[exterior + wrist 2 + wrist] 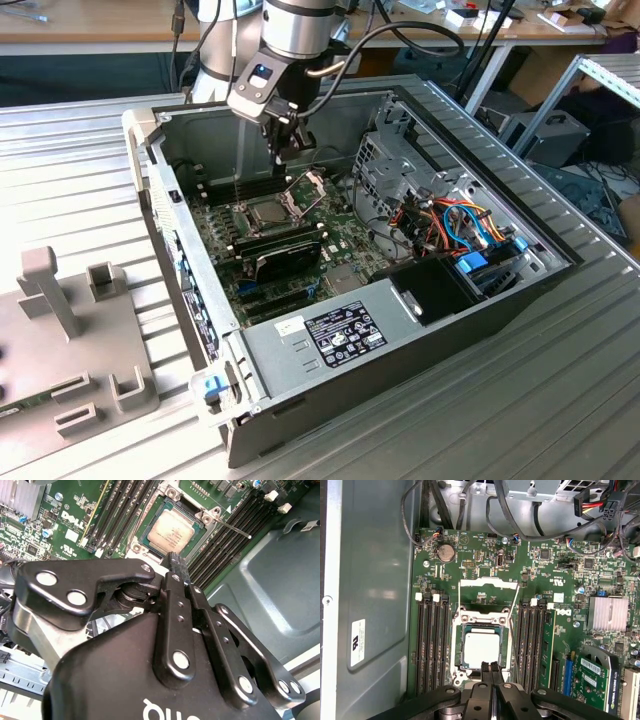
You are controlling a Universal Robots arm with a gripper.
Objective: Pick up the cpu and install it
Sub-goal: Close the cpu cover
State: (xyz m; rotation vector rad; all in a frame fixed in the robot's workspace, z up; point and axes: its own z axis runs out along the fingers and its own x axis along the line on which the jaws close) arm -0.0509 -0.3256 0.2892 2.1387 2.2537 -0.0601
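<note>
The cpu [481,650] lies flat in its socket on the green motherboard [485,560], dull silvery top upward, inside the open computer case [430,345] that rests on the ribbed metal table [540,410]. The hinged socket frame [487,583] is swung up and open, standing just beyond the chip, and rows of dark memory slots [431,645] flank the socket on both sides.

The pincer [491,666] is clenched, its two black fingers pressed together with nothing between them. It hangs over the near edge of the socket, its tips just beside the chip's edge in the first wrist view. In the second wrist view the pincer [175,559] points toward the cpu [172,530] with its tips reaching the cpu's near edge. In the exterior view the pincer [286,152] is held above the board and clear of the cpu [262,212], next to the raised socket frame [308,185].
</note>
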